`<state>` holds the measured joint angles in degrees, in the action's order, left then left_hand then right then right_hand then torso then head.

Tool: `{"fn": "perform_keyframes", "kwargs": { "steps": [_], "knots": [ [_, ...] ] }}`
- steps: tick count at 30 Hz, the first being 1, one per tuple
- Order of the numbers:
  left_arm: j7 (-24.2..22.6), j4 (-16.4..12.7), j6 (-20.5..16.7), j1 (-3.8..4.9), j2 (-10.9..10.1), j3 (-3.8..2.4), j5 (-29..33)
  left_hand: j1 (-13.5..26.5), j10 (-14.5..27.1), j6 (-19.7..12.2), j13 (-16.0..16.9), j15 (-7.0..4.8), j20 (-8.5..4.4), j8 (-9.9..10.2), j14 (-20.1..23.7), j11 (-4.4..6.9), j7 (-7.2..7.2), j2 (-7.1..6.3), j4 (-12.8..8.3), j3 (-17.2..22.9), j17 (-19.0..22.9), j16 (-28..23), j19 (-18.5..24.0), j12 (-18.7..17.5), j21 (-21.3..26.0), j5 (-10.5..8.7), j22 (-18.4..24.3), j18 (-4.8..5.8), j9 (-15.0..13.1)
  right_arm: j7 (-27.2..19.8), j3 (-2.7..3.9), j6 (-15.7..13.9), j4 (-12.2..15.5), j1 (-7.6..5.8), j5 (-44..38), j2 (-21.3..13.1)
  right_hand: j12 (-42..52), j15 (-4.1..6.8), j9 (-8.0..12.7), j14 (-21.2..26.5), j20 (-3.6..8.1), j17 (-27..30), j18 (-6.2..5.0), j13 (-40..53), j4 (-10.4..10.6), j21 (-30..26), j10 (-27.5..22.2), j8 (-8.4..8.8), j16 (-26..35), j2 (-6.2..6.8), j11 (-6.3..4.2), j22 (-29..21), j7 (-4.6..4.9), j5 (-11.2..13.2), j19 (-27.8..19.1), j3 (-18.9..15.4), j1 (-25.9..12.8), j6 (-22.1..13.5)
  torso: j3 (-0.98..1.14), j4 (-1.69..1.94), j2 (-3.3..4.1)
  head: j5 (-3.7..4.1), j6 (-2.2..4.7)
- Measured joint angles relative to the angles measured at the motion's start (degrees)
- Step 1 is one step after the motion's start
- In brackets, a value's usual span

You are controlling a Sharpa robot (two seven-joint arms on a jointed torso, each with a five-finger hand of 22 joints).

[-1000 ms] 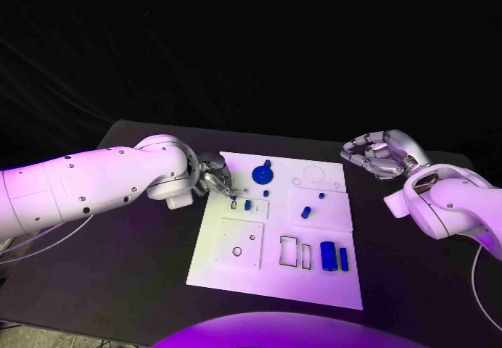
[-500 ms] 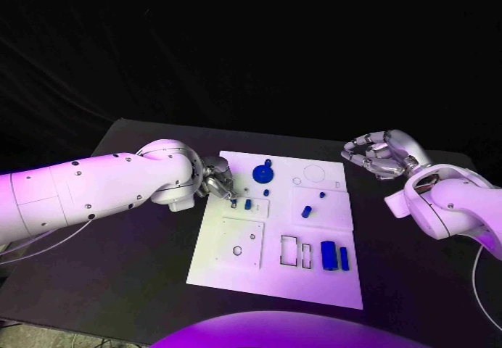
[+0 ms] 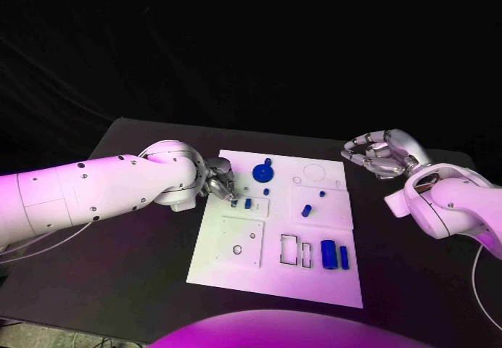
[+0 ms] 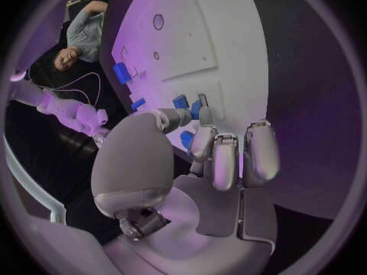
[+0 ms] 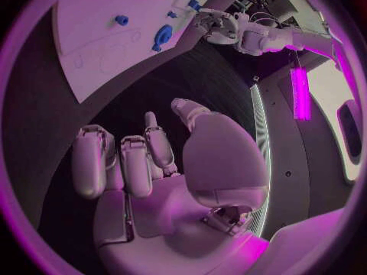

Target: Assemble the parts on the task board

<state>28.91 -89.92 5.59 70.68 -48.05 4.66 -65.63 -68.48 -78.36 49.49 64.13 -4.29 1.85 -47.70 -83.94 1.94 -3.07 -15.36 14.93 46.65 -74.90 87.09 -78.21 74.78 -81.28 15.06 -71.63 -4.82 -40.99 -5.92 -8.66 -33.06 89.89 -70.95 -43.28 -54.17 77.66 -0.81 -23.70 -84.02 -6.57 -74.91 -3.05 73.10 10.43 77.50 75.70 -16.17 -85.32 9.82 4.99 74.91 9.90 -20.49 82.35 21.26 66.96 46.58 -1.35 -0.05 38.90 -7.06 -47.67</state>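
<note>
Left robot hand (image 3: 217,181) pinching part (image 4: 196,109) at task board (image 3: 241,268) edge | right robot hand (image 3: 379,154) curled, beyond corner

Black table (image 3: 125,246) against black backdrop (image 3: 251,65)

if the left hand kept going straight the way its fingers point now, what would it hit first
Most likely the small blue part standing in the outlined slot near the white task board's left edge. The silver left hand's fingertips already sit just beside it; whether they touch it is unclear from these views.
</note>
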Motion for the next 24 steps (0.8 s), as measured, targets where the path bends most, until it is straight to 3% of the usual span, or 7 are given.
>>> {"fn": "perform_keyframes", "kwargs": {
  "steps": [24],
  "knots": [
    [0.1, 0.1, 2.9, -0.04, 0.0, 0.08, -2.2, 0.2, 0.0, 0.0, 0.4, -0.21, -0.21, -0.5, -0.2, 0.0, -0.01, -0.19, 0.0, 0.0, 0.0, 0.0, -0.2, 0.3, -0.2, -0.01, -0.2, 0.0, 0.0, 0.0, 0.0, 0.0, 0.0, 0.11, 0.1, 0.0, 0.0, 0.0, 0.0, 0.0, 0.0, 0.0, 0.0, 0.0, 0.0, 0.0, 0.0, 0.0, 0.0, 0.0, 0.0, 0.0, 0.0, 0.0, 0.0, 0.0, 0.0, 0.0, -0.01, 0.03, -0.01, 0.09, -0.38]
  ]
}}
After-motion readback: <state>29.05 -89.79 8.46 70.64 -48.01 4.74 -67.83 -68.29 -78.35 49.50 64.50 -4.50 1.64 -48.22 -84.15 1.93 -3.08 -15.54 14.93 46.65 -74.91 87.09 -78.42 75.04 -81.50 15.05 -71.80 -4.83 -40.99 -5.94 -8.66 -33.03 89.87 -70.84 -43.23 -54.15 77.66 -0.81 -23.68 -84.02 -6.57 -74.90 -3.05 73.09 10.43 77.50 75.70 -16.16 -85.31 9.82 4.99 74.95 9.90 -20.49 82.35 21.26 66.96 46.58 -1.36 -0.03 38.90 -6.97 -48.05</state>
